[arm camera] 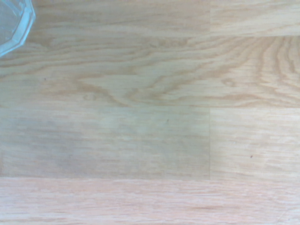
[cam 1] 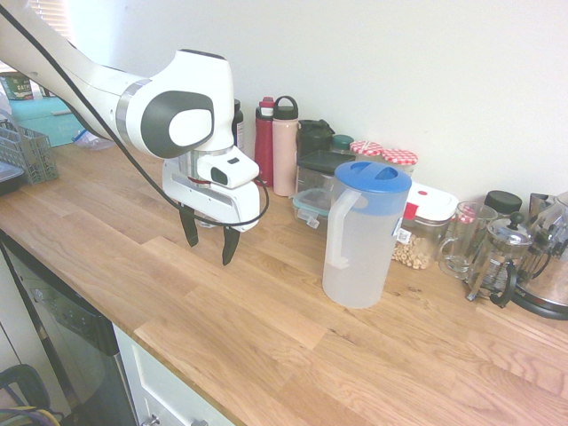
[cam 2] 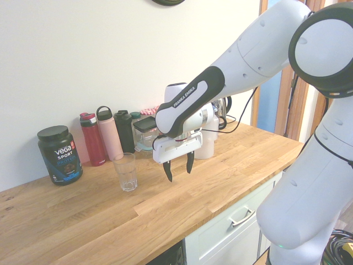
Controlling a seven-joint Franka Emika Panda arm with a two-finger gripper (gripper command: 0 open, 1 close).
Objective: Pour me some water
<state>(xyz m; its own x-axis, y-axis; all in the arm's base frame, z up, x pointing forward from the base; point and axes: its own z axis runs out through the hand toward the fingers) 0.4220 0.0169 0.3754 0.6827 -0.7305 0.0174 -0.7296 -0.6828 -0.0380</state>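
The tool (cam 1: 209, 248) hangs over the bench (cam 1: 169, 306) with its fingers wide apart and nothing between them; I'd say the pour is at its very start, and the next move calls for reaching across to grip the jug's side handle. From the first exterior side, the blue-lidded jug (cam 1: 366, 235) stands to the right of the tool, long axis upright, handle (cam 1: 338, 229) facing left toward it. A glass (cam 2: 126, 172) stands upright, a likely target

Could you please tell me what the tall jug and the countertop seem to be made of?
The jug looks like frosted plastic, its cloudy walls letting light through, with a smooth blue lid, likely plastic too. The countertop appears to be wood, satin-finished perhaps, showing grain and joined strips.
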